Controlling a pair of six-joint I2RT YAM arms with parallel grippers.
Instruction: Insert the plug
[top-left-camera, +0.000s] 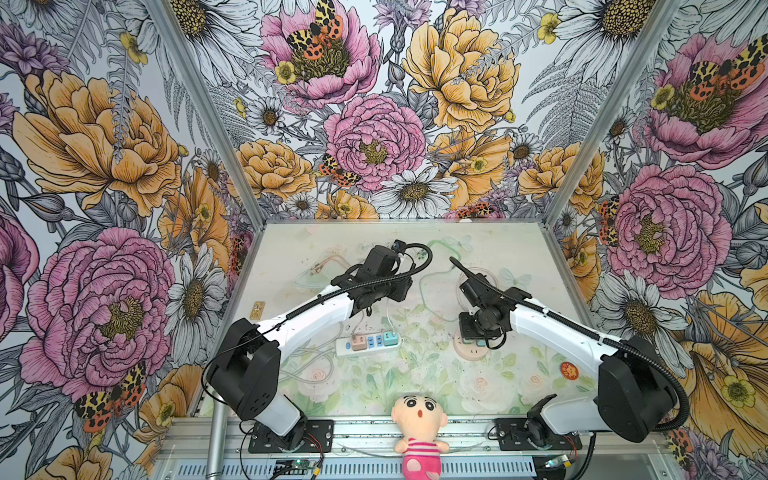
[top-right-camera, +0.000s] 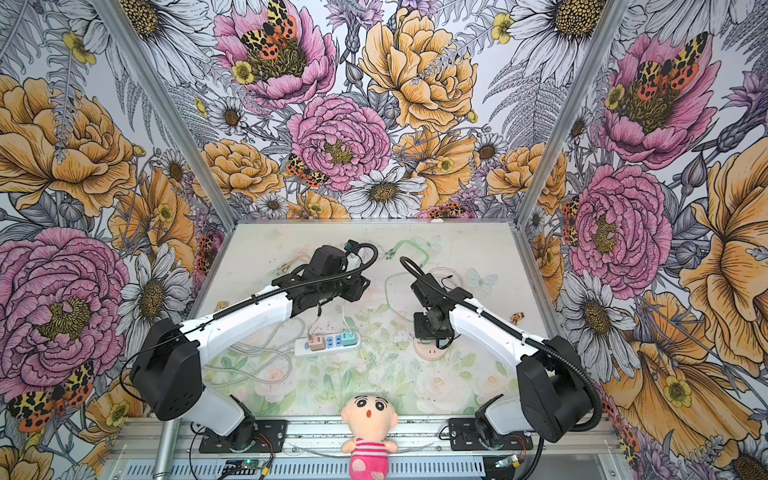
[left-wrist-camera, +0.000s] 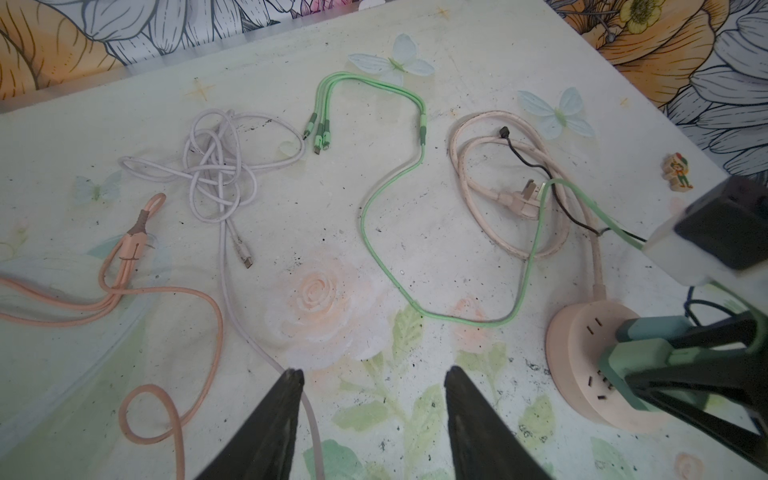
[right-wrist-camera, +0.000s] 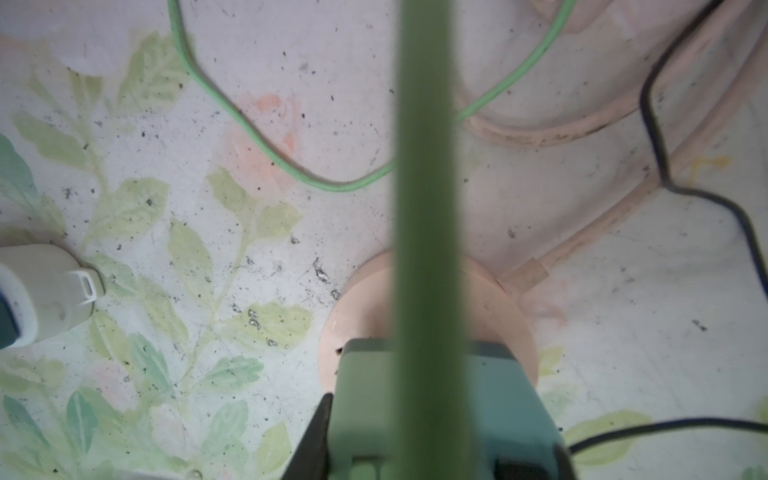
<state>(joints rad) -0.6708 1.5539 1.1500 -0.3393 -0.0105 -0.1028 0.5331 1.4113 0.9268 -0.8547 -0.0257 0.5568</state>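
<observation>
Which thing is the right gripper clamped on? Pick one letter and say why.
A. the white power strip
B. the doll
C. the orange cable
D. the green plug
D: in the right wrist view the right gripper has a jaw on each side of the green plug, which sits right at the round pink socket.
</observation>
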